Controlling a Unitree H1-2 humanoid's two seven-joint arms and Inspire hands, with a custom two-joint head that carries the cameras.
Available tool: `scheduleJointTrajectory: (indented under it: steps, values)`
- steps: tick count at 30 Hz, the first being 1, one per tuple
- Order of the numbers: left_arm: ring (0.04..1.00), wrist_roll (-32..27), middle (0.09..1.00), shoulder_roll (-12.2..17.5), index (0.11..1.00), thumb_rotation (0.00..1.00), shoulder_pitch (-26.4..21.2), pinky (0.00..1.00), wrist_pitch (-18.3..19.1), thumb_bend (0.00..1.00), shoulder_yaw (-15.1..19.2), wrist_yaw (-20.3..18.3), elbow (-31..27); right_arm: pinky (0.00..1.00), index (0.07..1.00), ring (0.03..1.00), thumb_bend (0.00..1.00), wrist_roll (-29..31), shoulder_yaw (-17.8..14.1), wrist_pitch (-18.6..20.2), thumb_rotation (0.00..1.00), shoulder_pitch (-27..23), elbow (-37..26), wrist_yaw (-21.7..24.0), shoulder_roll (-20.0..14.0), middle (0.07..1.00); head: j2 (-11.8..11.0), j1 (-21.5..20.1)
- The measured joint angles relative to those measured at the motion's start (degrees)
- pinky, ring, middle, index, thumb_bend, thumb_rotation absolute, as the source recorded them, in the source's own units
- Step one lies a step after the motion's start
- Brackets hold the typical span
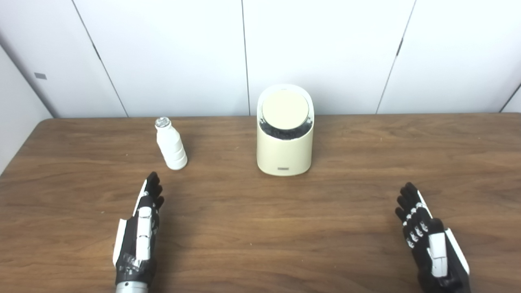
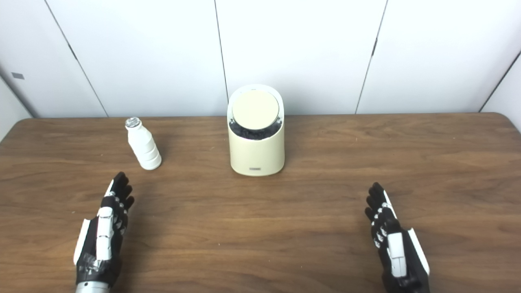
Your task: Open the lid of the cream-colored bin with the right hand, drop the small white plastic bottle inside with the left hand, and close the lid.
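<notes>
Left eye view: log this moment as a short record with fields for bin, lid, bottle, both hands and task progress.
bin: cream-colored bin upright on the table, near its far edge, centre
lid: round lid shut, tilted toward the camera
bottle: small white plastic bottle upright, left of the bin, apart from it
left hand: left hand open, holds nothing, near side of the bottle
right hand: right hand open, holds nothing, well short of the bin
progress: no step done yet
</notes>
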Motion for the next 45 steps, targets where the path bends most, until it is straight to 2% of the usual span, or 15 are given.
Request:
scheduleJointTrajectory:
  steps: [9, 14, 27, 35, 45]
  values:
    - [1.0, 0.34, 1.0, 0.19, 1.0, 1.0, -0.01, 1.0, 1.45, 0.37, -0.26, -0.08, -0.19, 1.0, 1.0, 1.0, 0.78, -2.08, 0.09, 1.57, 1.0, -2.68, 0.11, -1.13, 0.25, 1.0, 0.0, -0.18]
    - [1.0, 0.42, 1.0, 0.22, 1.0, 1.0, -0.04, 1.0, 1.71, 0.34, -0.22, -0.1, -0.22, 1.0, 1.0, 1.0, 0.75, -2.06, -0.05, 1.87, 1.0, -4.31, 0.92, -1.78, 0.8, 1.0, 0.26, 0.09]
    - [1.0, 0.36, 1.0, 0.32, 1.0, 1.0, -0.14, 1.0, 2.09, 0.31, 0.02, -0.53, -0.17, 1.0, 1.0, 1.0, 0.74, -2.01, -0.09, 1.84, 1.0, -4.33, 2.2, -2.01, 0.98, 1.0, 0.0, 0.26]
    - [1.0, 0.16, 1.0, 0.38, 1.0, 1.0, -0.21, 1.0, 2.12, 0.33, 0.41, -0.56, -0.15, 1.0, 1.0, 1.0, 0.73, -1.92, -0.1, 1.83, 1.0, -4.33, 2.48, -2.01, 1.17, 1.0, -0.09, 0.26]
    - [1.0, -3.47, 1.0, 0.68, 1.0, 1.0, -0.61, 1.0, 3.23, 0.39, 2.28, -1.67, -0.05, 1.0, 1.0, 1.0, 0.75, -1.92, -0.36, 1.54, 1.0, -4.32, 2.94, -2.0, 1.17, 1.0, 0.0, 0.88]
